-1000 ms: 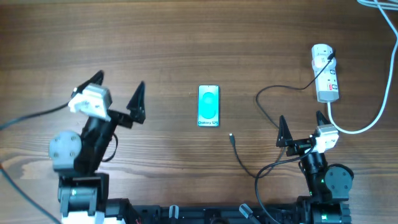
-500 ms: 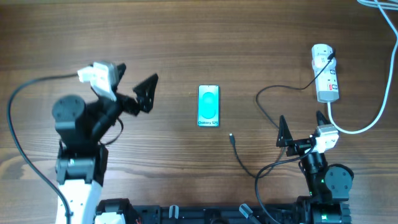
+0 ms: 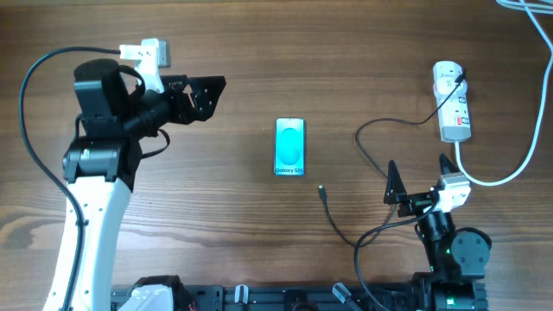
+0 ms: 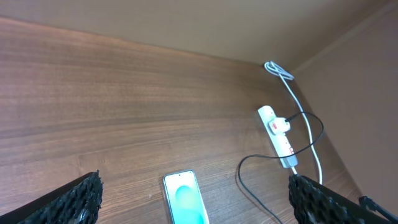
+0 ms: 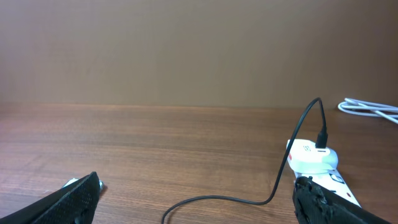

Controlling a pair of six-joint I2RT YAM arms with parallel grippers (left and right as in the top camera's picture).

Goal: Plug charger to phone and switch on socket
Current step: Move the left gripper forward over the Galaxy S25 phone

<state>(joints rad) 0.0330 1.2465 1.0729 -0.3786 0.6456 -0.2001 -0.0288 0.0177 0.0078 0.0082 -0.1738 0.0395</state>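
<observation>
Plainly little of the task is done yet. At the upper left of the overhead view the left gripper (image 3: 206,93) hangs above the table (image 3: 259,52) with its dark, ridged fingers spread wide and nothing between them, well apart from every task thing. In the middle of the frame lies the phone (image 3: 289,147), a flat, slim rectangle with rounded corners and a glossy cyan screen, face up on the brown wood-grain surface. Nothing is plugged into it. Just below and to its right the charger (image 3: 341,229) ends in a small loose plug tip on the bare wood, near the phone's lower edge but not touching it. The thin, limp black cable curls down toward the bottom of the frame and loops back up to the right. At the lower right the right gripper (image 3: 419,173) also stands spread and empty, close to that loop. At the upper right sits the socket (image 3: 451,108), a white, hard-looking elongated strip with a rounded end and small red markings; the charger's white plug appears seated in it already, and a thick white cable (image 3: 510,177) trails off it. Whether its switch is on cannot be told. Left to do, as I judge it: picking up the tip, seating it in the phone, and pressing the switch.
</observation>
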